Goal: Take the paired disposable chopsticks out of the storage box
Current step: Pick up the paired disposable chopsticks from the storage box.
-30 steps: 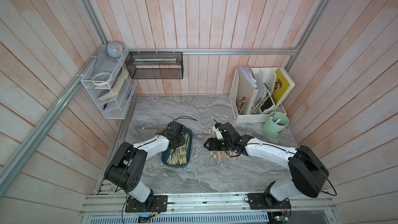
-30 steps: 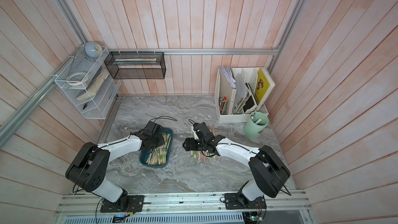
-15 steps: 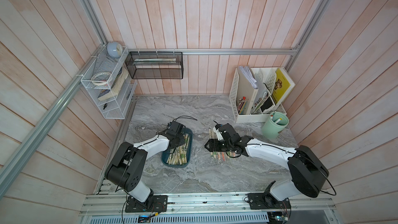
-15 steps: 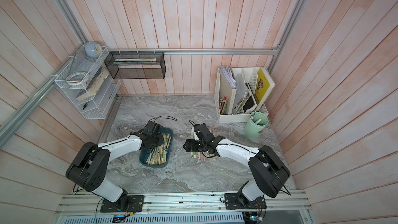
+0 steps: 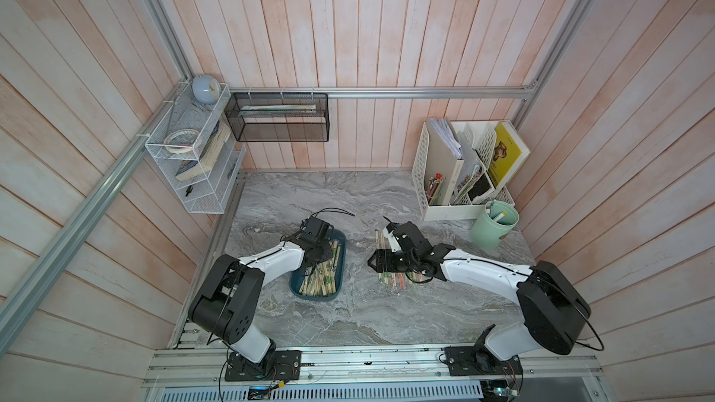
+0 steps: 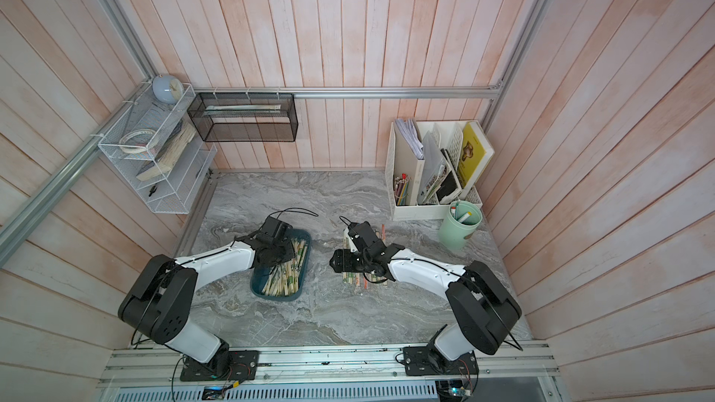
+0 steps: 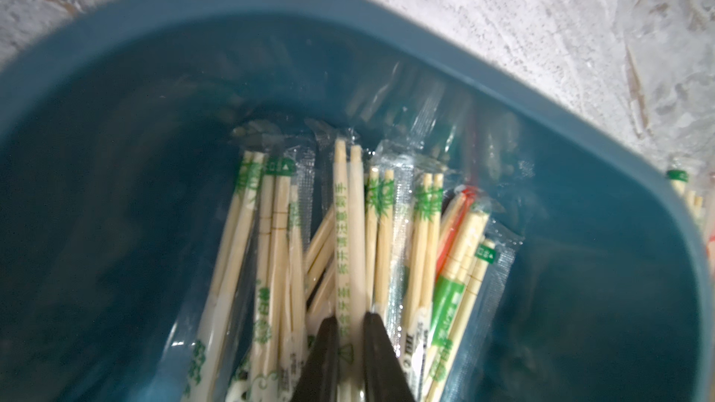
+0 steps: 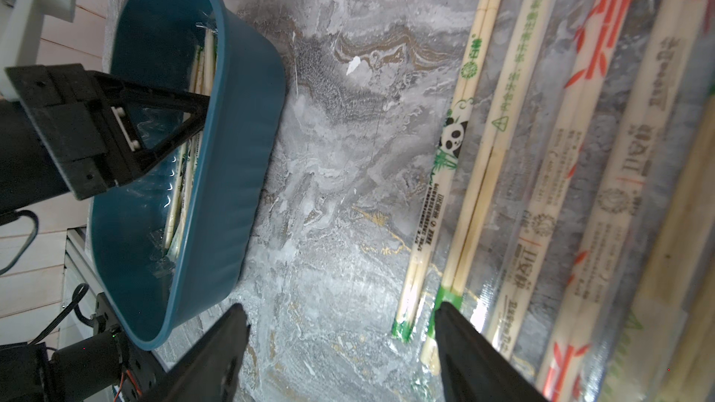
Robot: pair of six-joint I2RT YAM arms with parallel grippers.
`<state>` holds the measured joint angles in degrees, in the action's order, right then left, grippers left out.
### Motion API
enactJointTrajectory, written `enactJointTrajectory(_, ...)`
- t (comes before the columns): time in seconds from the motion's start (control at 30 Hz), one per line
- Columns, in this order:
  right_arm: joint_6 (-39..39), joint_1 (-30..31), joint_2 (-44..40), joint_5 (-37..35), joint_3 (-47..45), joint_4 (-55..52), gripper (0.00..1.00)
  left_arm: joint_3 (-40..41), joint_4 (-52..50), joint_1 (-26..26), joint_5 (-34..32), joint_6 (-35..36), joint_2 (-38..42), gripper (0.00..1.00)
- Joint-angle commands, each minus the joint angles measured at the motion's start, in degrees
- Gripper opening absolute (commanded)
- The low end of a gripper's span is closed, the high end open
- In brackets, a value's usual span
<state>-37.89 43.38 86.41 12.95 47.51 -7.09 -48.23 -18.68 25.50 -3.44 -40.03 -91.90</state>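
Grey marbled worktop (image 5: 348,195). Left of centre, storage box (image 8: 240,141), paired disposable chopsticks (image 5: 323,280) heaped inside; more pairs in a row (image 5: 390,279) to its right. In the box, left gripper (image 7: 351,326), jaws clamped on one green-printed pair. Beside the row, right gripper (image 8: 340,306), jaws open, empty.

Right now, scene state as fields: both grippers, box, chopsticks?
left gripper: inside storage box, jaws closed on one sleeved chopstick pair
right gripper: open, empty, next to pairs on table
pairs on table: lying side by side on marble table
storage box: many pairs inside
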Motion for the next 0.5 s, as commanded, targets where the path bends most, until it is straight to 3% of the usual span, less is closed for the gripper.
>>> enactJointTrajectory(0.0,0.45,0.29,0.07,-0.82,-0.65,0.32,0.78,-1.43,-2.18,-0.18,-0.75,1.27,1.3,0.11)
enactJointTrajectory(0.47,0.54,0.31,0.23,-0.73,-0.66,0.43,0.78,-5.0,-5.38,-0.34,-2.53,3.2,4.18,0.11)
